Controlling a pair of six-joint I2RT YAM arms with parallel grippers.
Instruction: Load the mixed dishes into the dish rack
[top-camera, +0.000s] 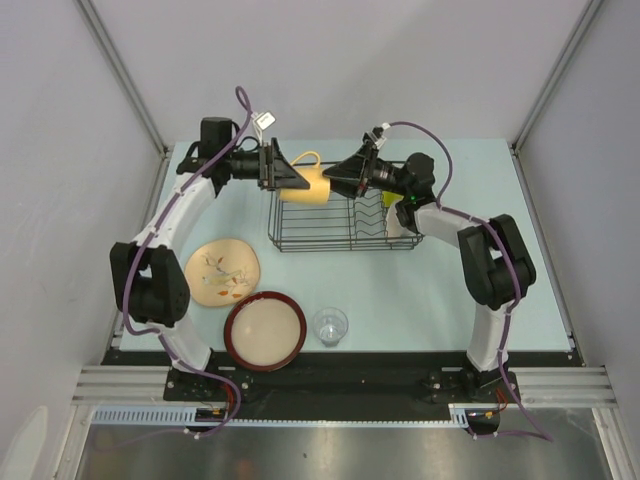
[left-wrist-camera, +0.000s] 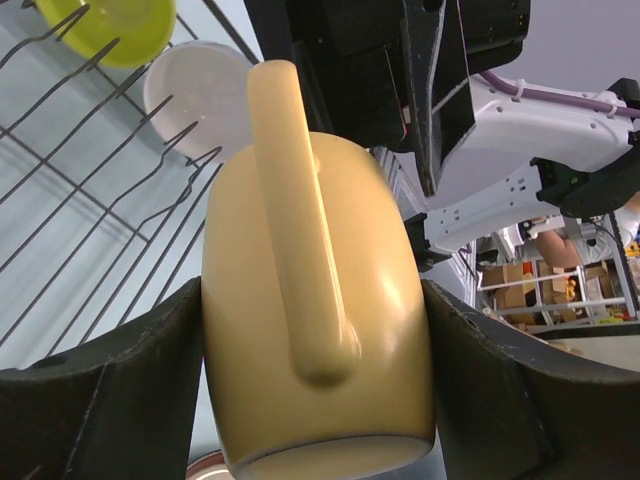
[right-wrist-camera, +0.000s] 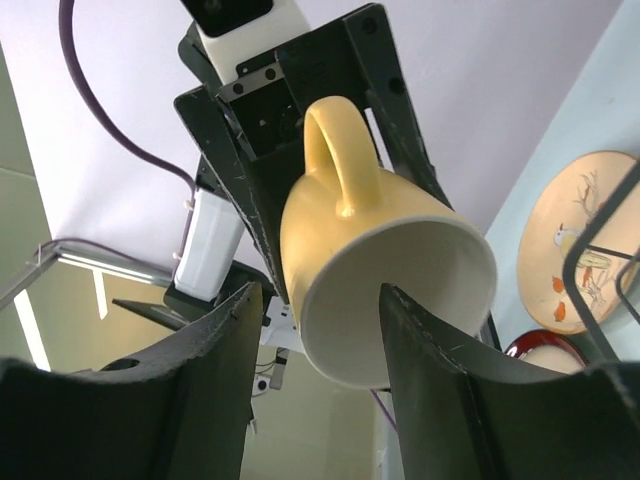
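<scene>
Pale blue tabletop (top-camera: 450, 290), grey walls: 2 arms meet above the far left corner of the dish rack (top-camera: 340, 246), where the pale yellow mug (top-camera: 308, 188) hangs on its side, mouth facing right. The left gripper (left-wrist-camera: 315, 330) is clamped across the mug's body, a finger pressed to each flank. The right gripper (right-wrist-camera: 318, 300) has its jaws apart on either side of the rim, gripping nothing. The lime green bowl (left-wrist-camera: 110, 25) and small pale saucer (left-wrist-camera: 200, 95) appear to sit at the rack's right end. 3 pieces lie on the near table (beige floral-patterned plate (top-camera: 222, 271), dark-red-rimmed cream dish (top-camera: 265, 330), clear glass (top-camera: 329, 326)). To place the mug well, the right arm should draw straight back off the rim before the left moves. The left should then tip the mug mouth-down and lower it onto the rack's bare left wires, handle clear of the loops.
</scene>
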